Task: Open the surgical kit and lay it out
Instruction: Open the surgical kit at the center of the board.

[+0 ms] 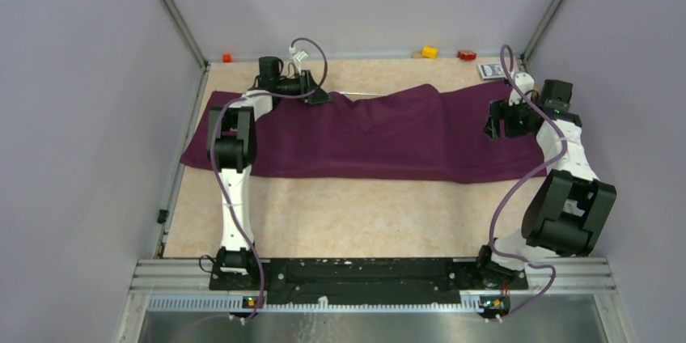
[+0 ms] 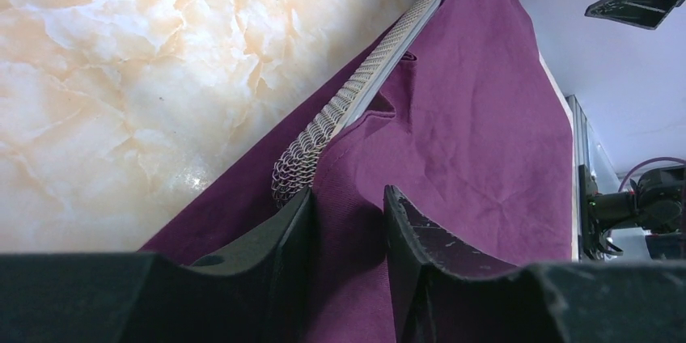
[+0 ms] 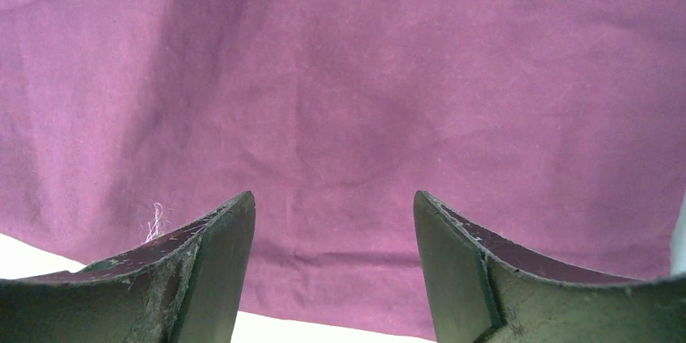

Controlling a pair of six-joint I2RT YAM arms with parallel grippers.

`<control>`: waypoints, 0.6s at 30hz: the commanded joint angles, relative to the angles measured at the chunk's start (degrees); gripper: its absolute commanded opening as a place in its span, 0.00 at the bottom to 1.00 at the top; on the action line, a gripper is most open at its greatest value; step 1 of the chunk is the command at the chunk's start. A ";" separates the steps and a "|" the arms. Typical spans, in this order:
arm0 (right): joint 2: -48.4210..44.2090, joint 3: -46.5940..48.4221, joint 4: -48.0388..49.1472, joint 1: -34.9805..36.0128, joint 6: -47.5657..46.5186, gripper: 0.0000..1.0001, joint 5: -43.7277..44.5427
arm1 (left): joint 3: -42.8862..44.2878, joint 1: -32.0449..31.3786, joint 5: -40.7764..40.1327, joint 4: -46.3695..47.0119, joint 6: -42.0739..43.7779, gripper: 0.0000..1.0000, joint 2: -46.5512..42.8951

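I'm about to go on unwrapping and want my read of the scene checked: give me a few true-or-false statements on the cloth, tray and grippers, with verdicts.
1. A fold of the purple cloth rises between the jaws of the left gripper. True.
2. The right gripper is clamped on a steel instrument. False: its jaws stand open over bare cloth, holding nothing.
3. The mesh tray lies fully uncovered. False: only one edge shows, and cloth covers the rest.
4. The yellow block sits at the far edge, off the cloth. True.
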 commanded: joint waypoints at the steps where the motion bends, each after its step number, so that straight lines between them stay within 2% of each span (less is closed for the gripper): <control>1: -1.26 -0.90 1.01 0.50 -1.10 0.71 -0.93 | -0.52 0.06 1.63 1.73 0.10 0.42 -4.50; 11: -1.67 -0.44 0.50 0.50 -1.48 0.71 -1.00 | -0.08 0.06 0.71 -0.35 1.38 0.33 -6.70; 18: -1.87 0.07 0.02 0.50 -1.67 0.71 -1.42 | -0.06 -0.51 0.28 -3.58 3.84 0.12 -8.07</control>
